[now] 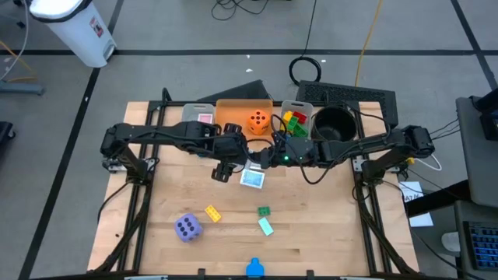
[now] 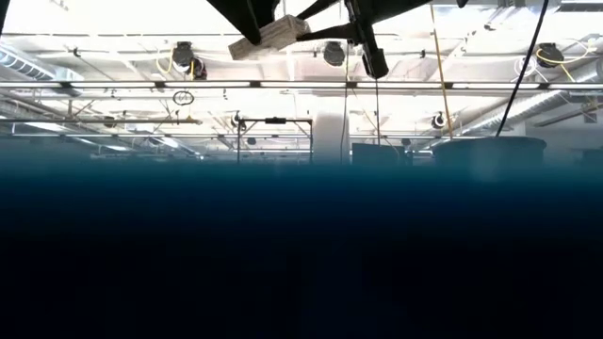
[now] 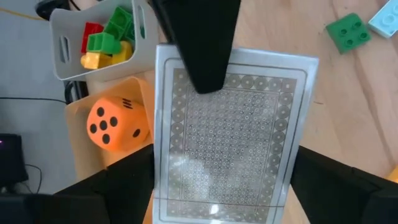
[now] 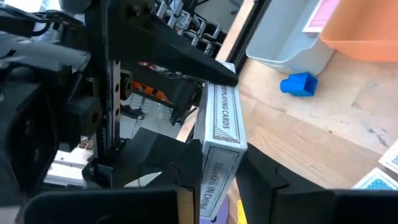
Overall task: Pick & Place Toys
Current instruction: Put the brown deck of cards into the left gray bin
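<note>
A grey patterned playing-card box (image 3: 230, 124) is held up over the middle of the table between both grippers; it shows high in the low view (image 2: 268, 38). My left gripper (image 1: 226, 166) and my right gripper (image 1: 261, 157) meet there, each shut on the box. An orange die (image 1: 258, 120) lies in the orange bin (image 1: 243, 106). A purple die (image 1: 187, 227), a picture card (image 1: 252, 178) and loose yellow (image 1: 212, 212), green (image 1: 264, 210), pale green (image 1: 266, 226) and blue (image 1: 254, 268) bricks lie on the table. My left gripper holds the box across its width, one finger (image 3: 118, 186) on each long narrow side (image 3: 158, 180), at the end nearer its wrist. The box is lifted clear of the table. My right gripper pinches the box's two broad faces, one finger (image 4: 180, 183) on each face, at the end (image 4: 217, 168) nearer its wrist. One of its fingers (image 3: 205, 50) lies on the patterned face. It comes from the table's right. The box is clear of the table.
At the far edge stand a grey bin (image 1: 196, 113) with a pink card, the orange bin, a grey bin (image 1: 302, 106) with red, yellow and green bricks, and a black bowl (image 1: 334, 124). The near half of the table has open wood between the loose toys.
</note>
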